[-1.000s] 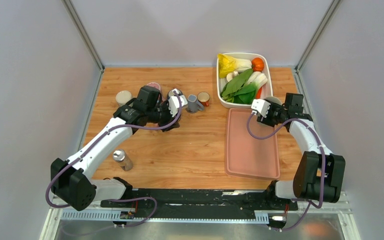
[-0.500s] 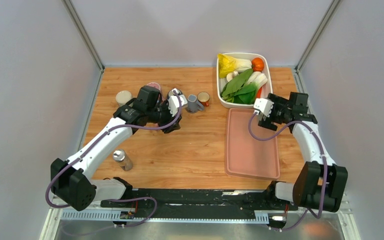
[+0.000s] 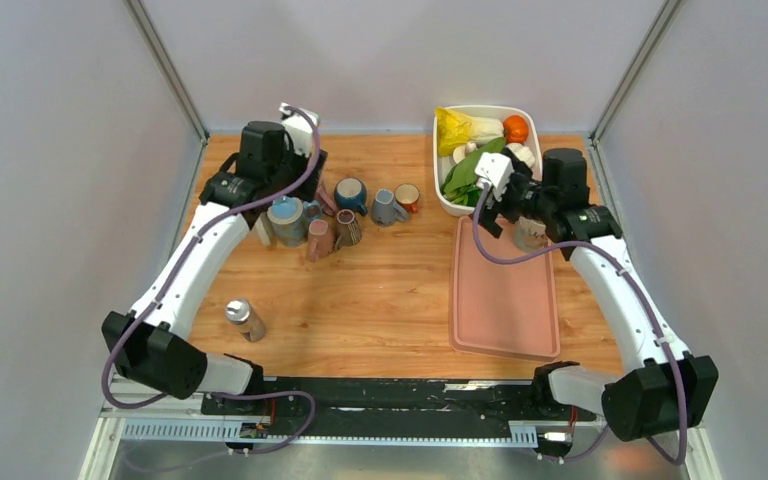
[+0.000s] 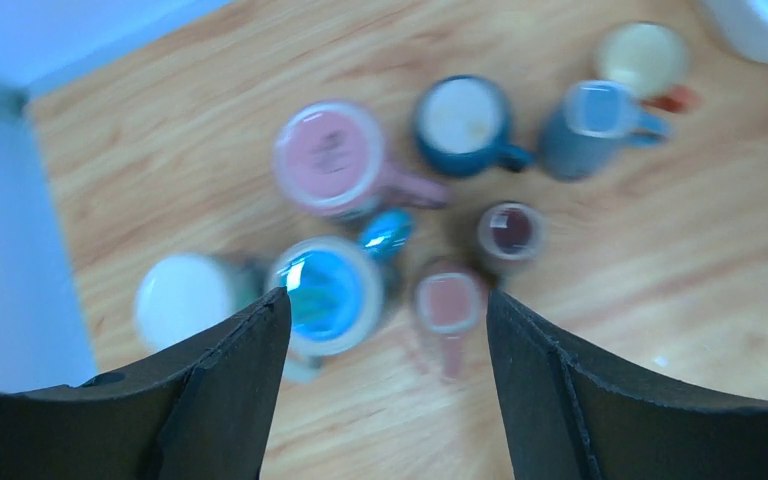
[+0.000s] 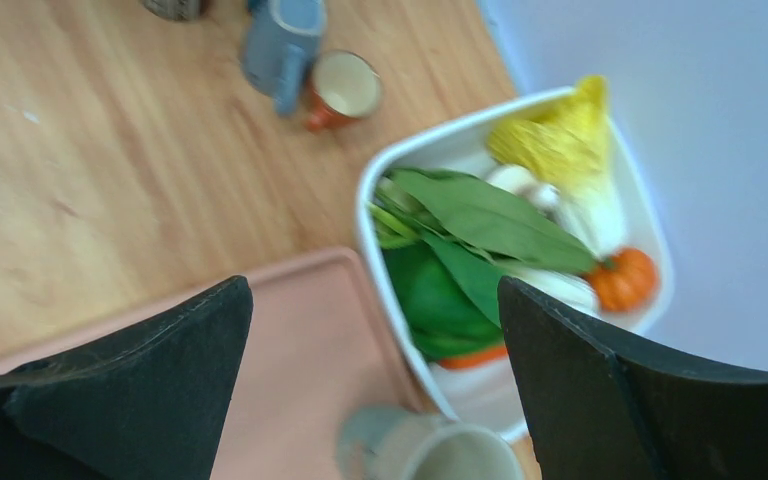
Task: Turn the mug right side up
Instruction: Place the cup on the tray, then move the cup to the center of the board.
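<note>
A cluster of mugs stands at the back left. A large pink mug (image 4: 330, 160) shows its flat base, so it is upside down. Around it are a light blue mug (image 3: 286, 220) (image 4: 325, 295), a small pink mug (image 3: 318, 240) (image 4: 448, 305), a brown one (image 3: 347, 228), a dark blue one (image 3: 350, 195) and a grey-blue one (image 3: 388, 207). My left gripper (image 3: 295, 170) (image 4: 388, 300) hangs open high above them, holding nothing. A grey mug (image 3: 530, 235) (image 5: 430, 450) stands mouth up on the tray. Above it my right gripper (image 3: 505, 205) (image 5: 375, 290) is open and empty.
A pink tray (image 3: 505, 300) (image 5: 300, 330) lies at the right. Behind it is a white bowl (image 3: 438, 150) (image 5: 370, 200) of vegetables. A small orange cup (image 3: 407, 197) and a white cup (image 4: 185, 300) stand among the mugs. A metal shaker (image 3: 245, 320) stands front left.
Both grippers have opened and risen. The left arm pulled back from the brown mug toward the back left. The right arm swung up over the bowl's edge, away from the grey mug.
</note>
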Tool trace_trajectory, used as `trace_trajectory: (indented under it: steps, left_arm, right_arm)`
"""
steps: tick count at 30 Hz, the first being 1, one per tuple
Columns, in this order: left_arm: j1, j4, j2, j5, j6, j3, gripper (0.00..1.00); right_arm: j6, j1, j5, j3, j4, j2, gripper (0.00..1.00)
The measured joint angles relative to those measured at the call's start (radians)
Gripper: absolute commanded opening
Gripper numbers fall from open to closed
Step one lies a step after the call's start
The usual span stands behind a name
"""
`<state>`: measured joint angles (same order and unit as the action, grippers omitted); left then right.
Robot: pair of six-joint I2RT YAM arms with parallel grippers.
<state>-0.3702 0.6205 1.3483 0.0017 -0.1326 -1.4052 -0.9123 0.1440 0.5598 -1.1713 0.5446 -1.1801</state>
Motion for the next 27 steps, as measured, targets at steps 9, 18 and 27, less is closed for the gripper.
trace_trajectory:
  steps: [9,18,27]
  left_arm:
    - [0.327,0.06,0.143,-0.187,0.264,-0.025,0.77]
    - [0.488,0.032,0.304,-0.057,0.333,-0.107,0.71]
    - [0.575,-0.04,0.489,0.224,0.364,-0.171,0.68]
  right_arm:
    - [0.293,0.145,0.034,0.062,-0.077,-0.05,1.0]
    - [0.395,0.155,0.056,0.066,-0.121,-0.06,1.0]
    - [0.419,0.155,0.069,0.115,-0.135,-0.06,1.0]
